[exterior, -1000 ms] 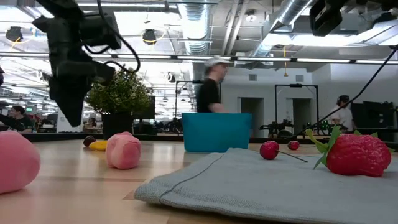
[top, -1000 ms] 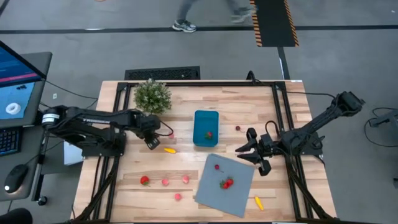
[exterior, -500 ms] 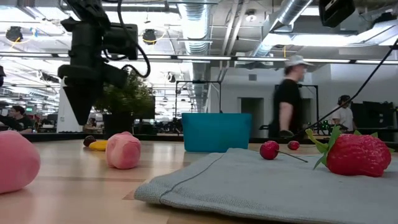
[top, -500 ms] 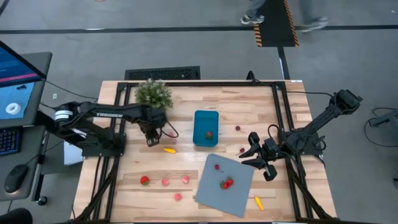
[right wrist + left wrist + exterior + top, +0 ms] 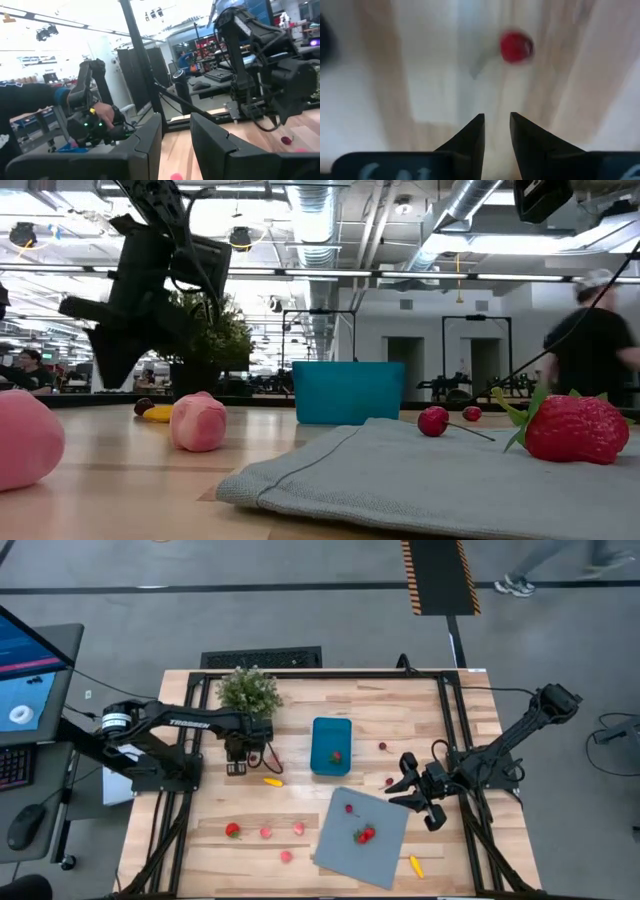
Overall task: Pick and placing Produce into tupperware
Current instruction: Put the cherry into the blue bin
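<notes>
Teal tupperware (image 5: 331, 745) is sitting mid-table with one red piece already lying inside, while the left claw (image 5: 237, 767), fingers slightly apart and holding nothing, is hovering beside the potted plant (image 5: 246, 692), seemingly lining up on a small red cherry (image 5: 516, 47). The right claw (image 5: 420, 802), partly spread and empty, is waiting near the grey sheet (image 5: 340, 840); remaining produce is lying scattered on table (image 5: 300, 710) and sheet, with the yellow piece (image 5: 272, 781) near the left claw.

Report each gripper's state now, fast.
Left gripper: open by a narrow gap, holding nothing, above the table near a small red piece.
Right gripper: open, holding nothing, by the grey sheet.
</notes>
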Robot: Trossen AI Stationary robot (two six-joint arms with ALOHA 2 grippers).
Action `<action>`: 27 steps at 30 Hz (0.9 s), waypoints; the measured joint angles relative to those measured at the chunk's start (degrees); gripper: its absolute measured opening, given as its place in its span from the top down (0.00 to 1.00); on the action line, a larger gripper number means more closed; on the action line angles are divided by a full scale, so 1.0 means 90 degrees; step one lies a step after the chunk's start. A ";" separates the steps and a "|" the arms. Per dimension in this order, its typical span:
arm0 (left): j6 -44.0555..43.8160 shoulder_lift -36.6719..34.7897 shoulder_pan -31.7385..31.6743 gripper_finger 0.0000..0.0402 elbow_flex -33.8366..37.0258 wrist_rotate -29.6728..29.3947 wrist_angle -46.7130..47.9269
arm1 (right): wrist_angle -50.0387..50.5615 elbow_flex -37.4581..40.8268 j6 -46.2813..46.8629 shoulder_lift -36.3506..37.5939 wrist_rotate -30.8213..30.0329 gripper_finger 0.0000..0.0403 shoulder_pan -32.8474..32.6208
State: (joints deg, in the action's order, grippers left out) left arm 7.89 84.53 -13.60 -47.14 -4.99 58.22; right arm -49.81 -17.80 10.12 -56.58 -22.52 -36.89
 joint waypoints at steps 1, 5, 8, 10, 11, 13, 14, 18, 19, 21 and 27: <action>0.0060 -0.0024 0.0010 0.79 -0.0031 -0.0023 -0.0044 | 0.0002 0.0000 0.0001 0.0000 -0.0010 0.69 0.0001; 0.0341 -0.0084 0.0069 0.79 -0.0203 0.0128 0.0049 | 0.0006 0.0000 0.0086 0.0000 -0.0015 0.69 0.0001; 0.0501 -0.0241 0.0194 0.79 -0.0381 0.0025 0.0181 | 0.0040 0.0000 0.0155 0.0000 -0.0015 0.69 -0.0001; 0.0580 -0.0326 0.0223 0.79 -0.0584 0.0024 0.0374 | 0.0081 0.0000 0.0162 0.0000 -0.0015 0.69 0.0011; 0.0645 -0.0376 0.0238 0.79 -0.0688 0.0068 0.0470 | 0.0082 0.0000 0.0162 0.0000 -0.0015 0.69 0.0029; 0.0851 -0.0552 0.0315 0.79 -0.0796 0.0239 0.0518 | 0.0090 0.0000 0.0162 0.0000 -0.0013 0.69 0.0070; 0.0966 -0.0662 0.0374 0.79 -0.0810 0.0354 0.0405 | 0.0095 0.0000 0.0162 0.0000 -0.0015 0.69 0.0074; 0.1355 -0.0861 0.0534 0.79 -0.0810 0.0694 -0.0001 | 0.0098 0.0000 0.0164 0.0000 -0.0020 0.69 0.0074; 0.1356 -0.0867 0.0561 0.79 -0.0810 0.0690 -0.0035 | 0.0098 0.0000 0.0166 0.0000 -0.0019 0.69 0.0074; 0.1362 -0.0840 0.0596 0.79 -0.0810 0.0715 -0.0046 | 0.0098 0.0000 0.0176 0.0000 -0.0020 0.69 0.0065; 0.1420 -0.0801 0.0614 0.79 -0.0581 0.0814 -0.0716 | 0.0098 0.0000 0.0213 0.0000 -0.0018 0.69 0.0057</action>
State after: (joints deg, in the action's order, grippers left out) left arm 20.67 77.32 -8.08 -52.37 2.34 51.77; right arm -48.93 -17.80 12.03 -56.58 -22.68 -36.38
